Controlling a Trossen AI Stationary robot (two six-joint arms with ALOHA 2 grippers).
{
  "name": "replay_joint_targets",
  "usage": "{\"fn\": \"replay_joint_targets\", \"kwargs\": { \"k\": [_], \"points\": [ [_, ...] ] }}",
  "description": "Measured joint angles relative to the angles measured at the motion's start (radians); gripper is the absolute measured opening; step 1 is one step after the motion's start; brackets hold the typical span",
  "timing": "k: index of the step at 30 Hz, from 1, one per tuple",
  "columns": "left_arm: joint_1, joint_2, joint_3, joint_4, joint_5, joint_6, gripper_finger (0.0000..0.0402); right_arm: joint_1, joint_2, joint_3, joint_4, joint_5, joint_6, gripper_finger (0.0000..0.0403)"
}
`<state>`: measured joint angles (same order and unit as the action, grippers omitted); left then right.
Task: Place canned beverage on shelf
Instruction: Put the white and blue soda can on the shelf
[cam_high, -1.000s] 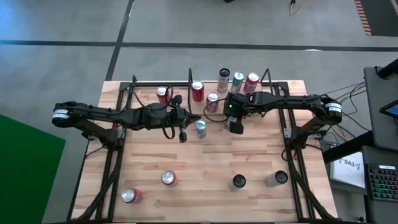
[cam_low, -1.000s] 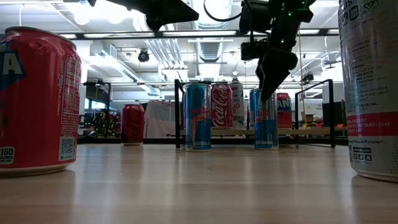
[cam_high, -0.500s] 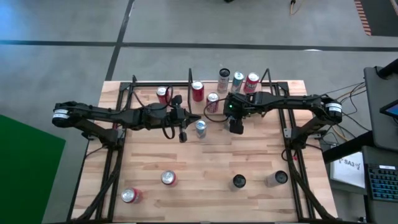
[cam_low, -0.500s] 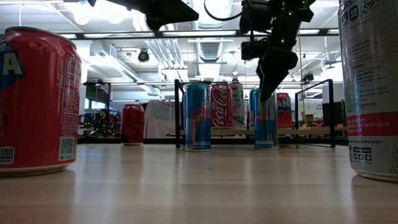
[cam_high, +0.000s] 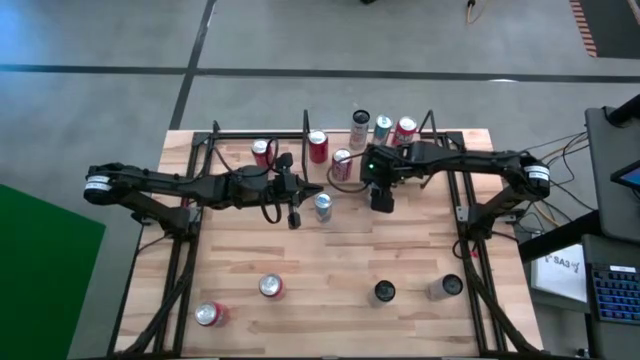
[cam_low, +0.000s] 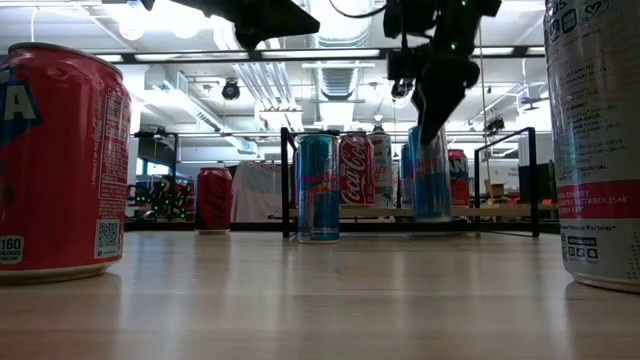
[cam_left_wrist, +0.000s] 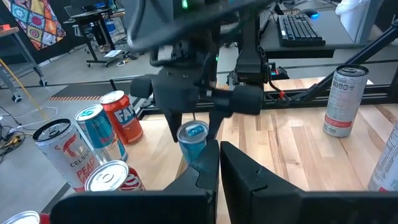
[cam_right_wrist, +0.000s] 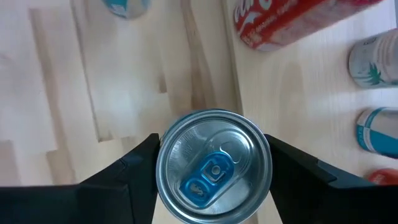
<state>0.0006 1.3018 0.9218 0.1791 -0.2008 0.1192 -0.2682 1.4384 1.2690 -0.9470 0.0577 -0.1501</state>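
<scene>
Two arms: both reach in over the worktop (cam_high: 330, 260) from opposite sides, meeting near the shelf (cam_high: 405, 150).
Right hand: the right hand (cam_high: 380, 197) points down at the shelf's front edge, its fingers (cam_right_wrist: 134, 171) clamped on either side of a slim blue can (cam_low: 430, 175).
Slim blue can: upright in the right hand; in the low view its base hangs clear of the worktop, level with the shelf board. From the right wrist its silver top with a blue tab (cam_right_wrist: 213, 165) fills the gap between the fingers.
Left hand: the left hand (cam_high: 293, 213) hovers over the middle of the worktop, fingers pressed together with nothing between them.
Second blue can: another slim blue can (cam_high: 322, 206) stands on the worktop just beside the left hand, apart from the shelf.
Shelf: light board in a black frame at the far edge; a Coca-Cola can (cam_low: 357, 170), a pale tall can (cam_high: 360, 124), a teal-topped can (cam_high: 382, 127) and a red can (cam_high: 404, 131) stand on it.
Left of shelf: one red can (cam_high: 262, 152) on the worktop.
Near edge: two red cans (cam_high: 210, 314) (cam_high: 271, 287), a dark-topped can (cam_high: 385, 291) and a pale can (cam_high: 446, 286) stand well apart.
</scene>
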Motion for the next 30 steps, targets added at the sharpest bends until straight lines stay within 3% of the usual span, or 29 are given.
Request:
{"fn": "replay_joint_targets", "kwargs": {
  "k": [14, 24, 30],
  "points": [
    [0.0, 0.0, 0.0, 0.002, 0.0, 0.0, 0.0, -0.004, -0.002, 0.184, -0.141, 0.025, -0.127, 0.0228],
    [0.0, 0.0, 0.0, 0.005, 0.0, 0.0, 0.0, -0.094, -0.002, 0.184, -0.146, 0.035, -0.242, 0.0228],
    [0.0, 0.0, 0.0, 0.005, 0.0, 0.0, 0.0, -0.172, -0.002, 0.183, -0.14, -0.033, -0.316, 0.0228]
  ]
}}
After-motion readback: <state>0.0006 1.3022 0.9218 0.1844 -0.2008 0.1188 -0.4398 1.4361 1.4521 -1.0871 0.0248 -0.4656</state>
